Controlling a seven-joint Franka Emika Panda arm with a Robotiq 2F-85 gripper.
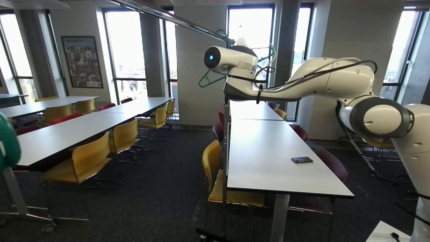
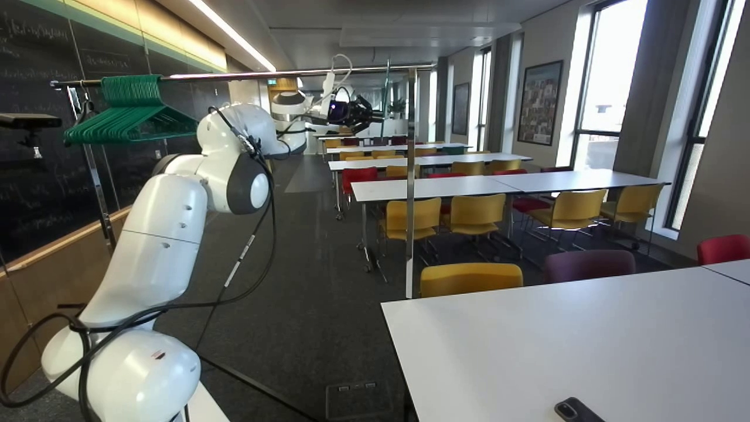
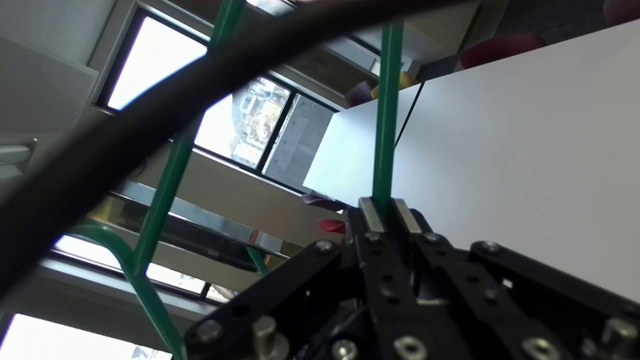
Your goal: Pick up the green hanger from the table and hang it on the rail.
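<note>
The green hanger shows in the wrist view, one bar of it between my gripper's fingertips. The gripper is shut on that bar. In an exterior view the gripper holds the hanger raised, nearly edge-on, at the far part of the grey rail. In an exterior view the hanger is partly hidden behind the arm; its hook is beside the end of the rail. I cannot tell whether the hook is over the rail. The white table stands below; it also shows in the wrist view.
Several green hangers hang at the near end of the rail. A metal post supports the rail. A dark phone lies on the table. Yellow chairs stand alongside. A dark cable crosses the wrist view.
</note>
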